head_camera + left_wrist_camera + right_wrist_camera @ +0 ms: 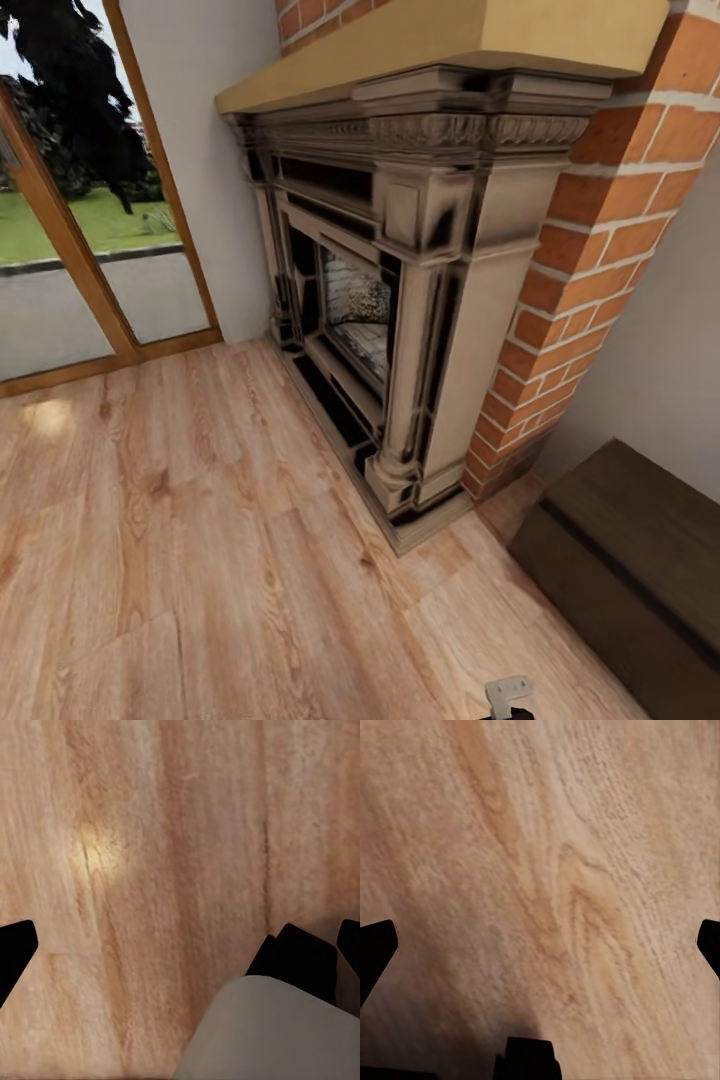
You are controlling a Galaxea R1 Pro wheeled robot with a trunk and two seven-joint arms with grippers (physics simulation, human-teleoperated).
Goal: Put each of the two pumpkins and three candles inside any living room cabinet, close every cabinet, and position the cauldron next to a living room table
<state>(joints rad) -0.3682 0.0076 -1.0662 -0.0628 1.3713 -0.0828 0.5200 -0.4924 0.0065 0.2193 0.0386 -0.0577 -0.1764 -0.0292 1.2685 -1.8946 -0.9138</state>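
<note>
The end of a low dark-brown cabinet stands at the lower right against the wall, its fronts shut as far as I can see. The pumpkins, candles, cauldron and table are out of view. In the left wrist view, my left gripper is open over bare wood floor, its black fingertips far apart with nothing between them. In the right wrist view, my right gripper is likewise open above the floorboards and holds nothing.
A large dark fireplace with a brick chimney stands ahead. A glass door with a wooden frame is at the left. Light wood floor spreads in front. A grey robot part pokes in at the bottom edge.
</note>
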